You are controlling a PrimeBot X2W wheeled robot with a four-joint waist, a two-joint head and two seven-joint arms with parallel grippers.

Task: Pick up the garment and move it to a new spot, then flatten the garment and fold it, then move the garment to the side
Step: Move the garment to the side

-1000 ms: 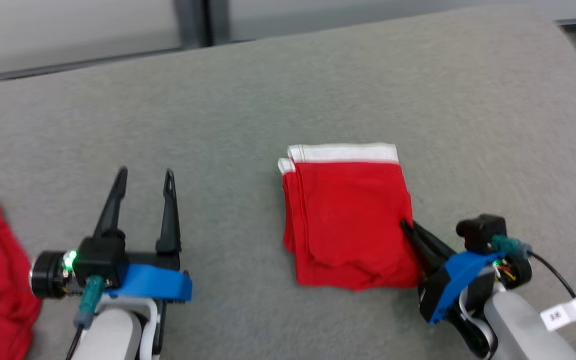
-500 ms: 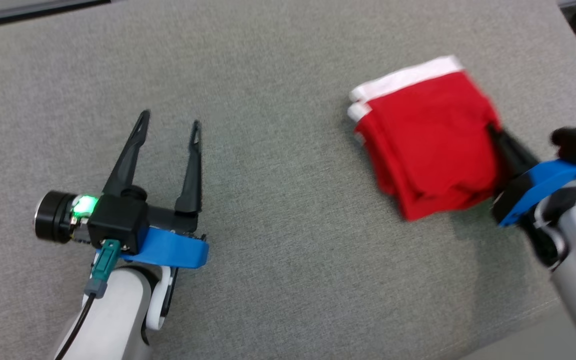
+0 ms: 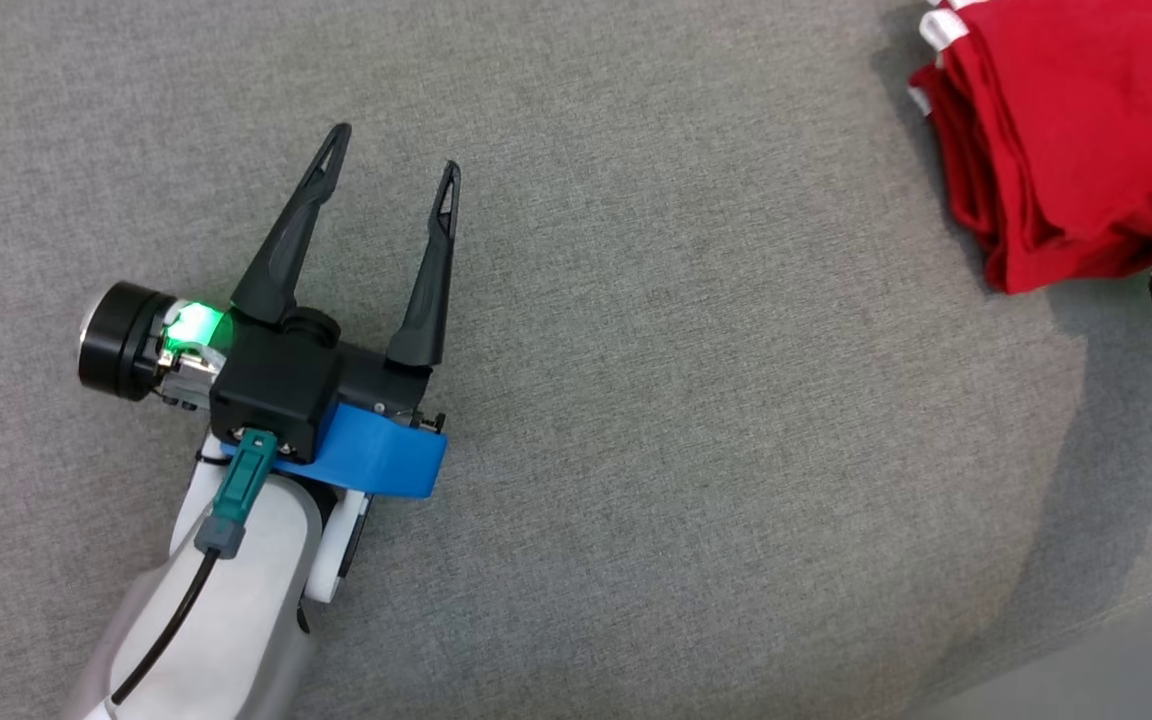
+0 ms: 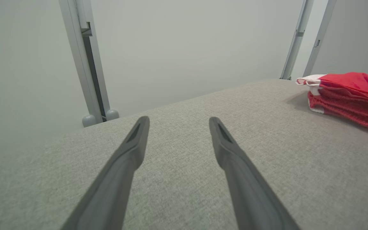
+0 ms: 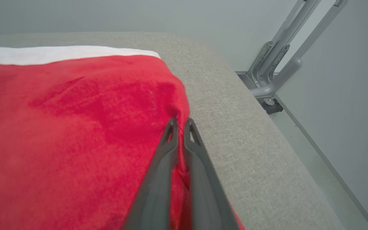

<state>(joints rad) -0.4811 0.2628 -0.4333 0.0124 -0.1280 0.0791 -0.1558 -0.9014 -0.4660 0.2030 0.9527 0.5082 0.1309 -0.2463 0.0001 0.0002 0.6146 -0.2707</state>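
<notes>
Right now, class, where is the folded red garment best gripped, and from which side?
Take the garment at its right edge, low from the robot's right: folded layers stack there, so one pinch should catch all. The right gripper is shut there.

garment [image 3: 1066, 130]: solid red, plain white band along one edge, no print. table surface [image 3: 696, 420]: grey, fine heathered weave. my left gripper [image 3: 393, 150]: fingers black, mount [image 3: 386, 465] blue, lamp [image 3: 194, 325] lit green, plug [image 3: 241, 485] teal, cable [image 3: 168, 632] black, forearm [image 3: 261, 560] white. my right gripper [image 5: 180, 121]: fingers dark grey. frame posts [image 4: 86, 60]: pale grey. wall [image 4: 187, 48]: flat pale grey.
</notes>
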